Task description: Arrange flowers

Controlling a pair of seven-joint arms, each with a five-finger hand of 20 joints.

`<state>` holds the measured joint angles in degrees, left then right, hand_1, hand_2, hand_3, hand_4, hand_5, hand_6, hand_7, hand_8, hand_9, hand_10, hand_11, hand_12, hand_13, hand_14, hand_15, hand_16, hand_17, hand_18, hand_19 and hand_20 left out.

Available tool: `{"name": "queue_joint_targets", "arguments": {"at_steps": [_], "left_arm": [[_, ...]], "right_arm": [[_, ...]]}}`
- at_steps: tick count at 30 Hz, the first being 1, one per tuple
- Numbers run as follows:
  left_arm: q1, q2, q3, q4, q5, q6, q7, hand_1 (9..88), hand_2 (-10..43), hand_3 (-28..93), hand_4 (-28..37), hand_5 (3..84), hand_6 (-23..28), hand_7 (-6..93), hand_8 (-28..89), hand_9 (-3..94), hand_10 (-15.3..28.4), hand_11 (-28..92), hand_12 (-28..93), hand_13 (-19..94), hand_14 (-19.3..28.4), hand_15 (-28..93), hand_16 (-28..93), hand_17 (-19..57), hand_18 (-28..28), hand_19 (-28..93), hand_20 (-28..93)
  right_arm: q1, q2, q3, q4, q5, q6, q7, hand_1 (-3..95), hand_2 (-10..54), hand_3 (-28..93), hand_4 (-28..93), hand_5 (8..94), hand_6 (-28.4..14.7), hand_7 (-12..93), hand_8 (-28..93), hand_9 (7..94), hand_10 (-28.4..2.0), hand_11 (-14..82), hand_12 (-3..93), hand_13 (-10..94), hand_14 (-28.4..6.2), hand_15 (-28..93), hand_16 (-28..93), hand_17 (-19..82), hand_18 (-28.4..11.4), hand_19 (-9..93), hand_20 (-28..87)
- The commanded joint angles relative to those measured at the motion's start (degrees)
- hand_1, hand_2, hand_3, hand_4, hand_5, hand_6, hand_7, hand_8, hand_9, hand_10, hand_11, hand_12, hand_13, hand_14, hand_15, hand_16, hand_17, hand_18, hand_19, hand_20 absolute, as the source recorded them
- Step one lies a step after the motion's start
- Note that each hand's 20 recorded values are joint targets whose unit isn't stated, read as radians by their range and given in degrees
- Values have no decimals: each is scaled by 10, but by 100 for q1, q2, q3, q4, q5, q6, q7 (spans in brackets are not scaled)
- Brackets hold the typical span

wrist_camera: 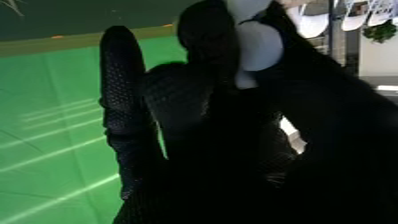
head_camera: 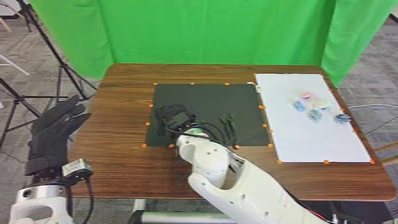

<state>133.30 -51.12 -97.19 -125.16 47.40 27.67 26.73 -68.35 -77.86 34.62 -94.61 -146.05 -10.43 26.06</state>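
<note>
Stems (head_camera: 228, 121) look thin and bendy, best pinched mid-length; my right hand (wrist_camera: 206, 40) grasps a smooth white object (wrist_camera: 259, 47), probably slippery, so I'd squeeze gently.

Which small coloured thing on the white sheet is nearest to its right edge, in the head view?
The dark bluish one. It sits apart by the right edge of the white sheet, while the others, such as the pink one, lie farther left.

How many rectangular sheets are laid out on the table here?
2. A dark sheet lies in the middle of the table, partly covered by the right arm; a white sheet lies to its right.
</note>
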Motion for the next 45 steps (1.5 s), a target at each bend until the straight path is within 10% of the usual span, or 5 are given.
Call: {"name": "queue_joint_targets", "arguments": {"at_steps": [1, 32, 45], "left_arm": [[-109, 35, 92, 56, -5, -47, -25, 254, 48, 838, -220, 385, 93, 173, -121, 330, 183, 371, 59, 228, 247, 615, -164, -103, 206, 557, 44], [-138, 40, 207, 71, 18, -66, -55, 256, 60, 840, -225, 408, 111, 160, -120, 360, 214, 359, 69, 247, 272, 621, -165, -107, 215, 565, 51], [549, 130, -132, -189, -217, 331, 415, 243, 67, 839, -221, 404, 108, 156, -113, 349, 206, 347, 77, 233, 269, 613, -164, -108, 213, 561, 55]], "right_arm": [[-45, -112, 56, 12, 66, -43, 22, 436, -50, 763, -282, 740, -57, 278, 93, 729, -152, 501, 290, 730, -88, 752, 266, 360, -204, 880, -71], [105, 2, -188, -121, 76, 98, 251, 332, -43, 737, -282, 633, -116, 251, -116, 571, -224, 517, 213, 603, -136, 781, 229, 304, -237, 840, -42], [1246, 903, -612, -593, 847, 378, 461, 268, -29, 776, -262, 607, -128, 225, -108, 543, -239, 479, 191, 575, -153, 785, 190, 278, -257, 842, -42]]}}
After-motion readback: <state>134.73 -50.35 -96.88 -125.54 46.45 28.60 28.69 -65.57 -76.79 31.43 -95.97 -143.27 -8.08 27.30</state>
